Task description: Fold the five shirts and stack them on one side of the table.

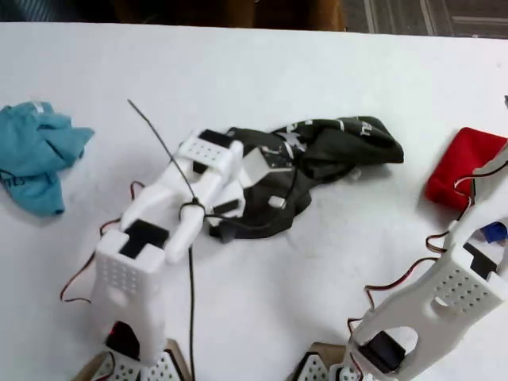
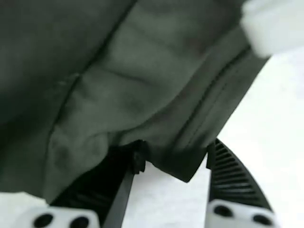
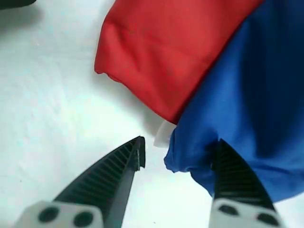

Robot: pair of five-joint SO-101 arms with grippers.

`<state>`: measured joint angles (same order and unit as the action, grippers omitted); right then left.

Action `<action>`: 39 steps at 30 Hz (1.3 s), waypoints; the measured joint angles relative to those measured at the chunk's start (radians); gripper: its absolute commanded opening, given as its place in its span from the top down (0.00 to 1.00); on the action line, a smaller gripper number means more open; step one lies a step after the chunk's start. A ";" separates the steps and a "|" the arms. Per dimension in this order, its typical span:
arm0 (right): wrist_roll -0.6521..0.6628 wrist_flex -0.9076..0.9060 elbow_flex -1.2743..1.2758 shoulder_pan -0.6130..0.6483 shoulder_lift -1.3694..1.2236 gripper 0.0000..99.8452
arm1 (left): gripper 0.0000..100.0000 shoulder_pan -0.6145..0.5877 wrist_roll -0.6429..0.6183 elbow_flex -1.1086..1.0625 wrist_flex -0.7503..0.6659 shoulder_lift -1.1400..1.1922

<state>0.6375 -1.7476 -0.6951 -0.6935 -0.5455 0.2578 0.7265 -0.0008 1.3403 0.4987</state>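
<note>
- The left gripper sits low over the black shirt, its two fingers spread wide with the shirt's hemmed edge lying in the gap between them; nothing is pinched
- From the high view, the black shirt lies rumpled and unfolded near the middle of the white table, with the left arm stretched over its near end
- The right gripper hovers just above the table with its fingers apart, one fingertip at the rounded fold of the blue shirt
- The blue shirt overlaps the folded red shirt, which rests at the table's right edge
- A teal shirt lies crumpled far off on the left side
</note>
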 measured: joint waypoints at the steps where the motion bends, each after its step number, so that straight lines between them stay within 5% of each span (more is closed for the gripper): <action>1: 0.000 0.000 0.000 0.000 0.000 0.77 | 0.78 0.000 0.000 0.015 0.012 0.009; 7: 0.000 0.000 0.000 0.002 0.000 0.77 | 0.98 0.000 -0.061 0.106 0.081 0.077; 17: 0.000 0.000 0.005 0.163 0.000 0.77 | 0.97 -0.015 -0.149 0.203 0.229 0.150; 25: -0.006 0.000 0.005 0.443 0.000 0.77 | 0.97 -0.235 -0.063 0.226 0.381 0.161; 31: -0.083 0.015 0.005 0.529 0.000 0.77 | 0.97 -0.440 0.018 0.265 0.427 0.163; 39: -0.094 0.051 0.017 0.589 0.000 0.77 | 0.97 -0.517 0.041 0.265 0.427 0.153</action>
<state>0.5439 -1.6970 -0.6782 -0.1043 -0.5455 -0.2593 0.7679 0.2647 1.7668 0.6521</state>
